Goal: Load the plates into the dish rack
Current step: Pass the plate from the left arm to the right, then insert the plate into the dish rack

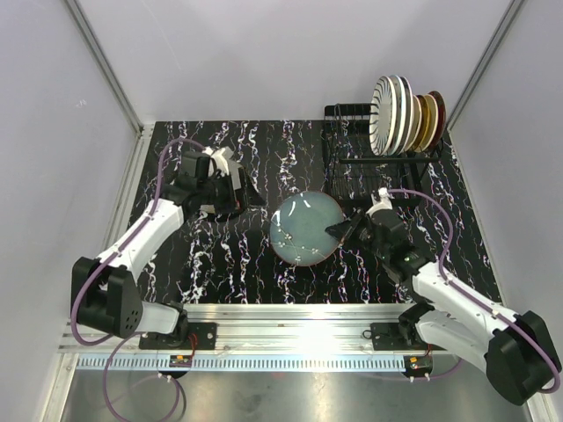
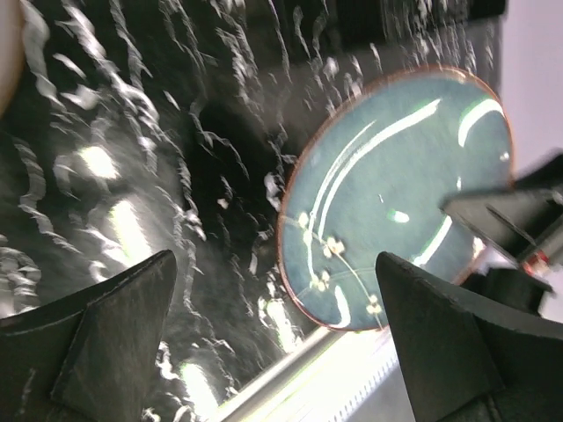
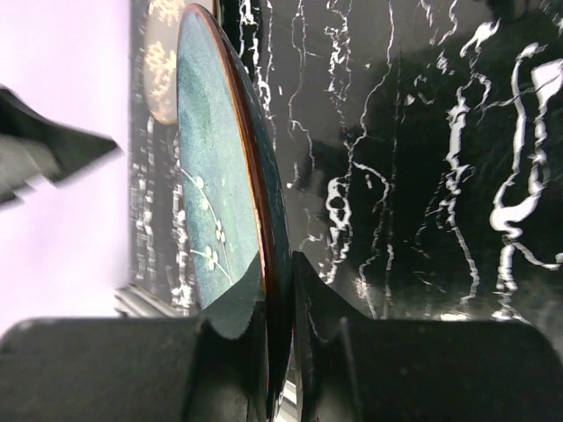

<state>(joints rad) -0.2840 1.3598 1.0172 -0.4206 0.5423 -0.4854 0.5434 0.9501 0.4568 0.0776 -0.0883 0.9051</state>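
Blue-grey plate (image 1: 305,228): just off the near left corner of the dish rack (image 1: 387,159), over the surface (image 1: 220,255). Rack-side rim clamped between the fingers of my right tool (image 3: 280,294). Left tool (image 2: 274,264) spread wide, grasping nothing, well left of the rack. Other plates (image 1: 406,112) stand upright at the rack's far end.

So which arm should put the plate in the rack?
Right. The right tool grips the blue plate, with the dish rack on its side; the left tool is open, farther off.
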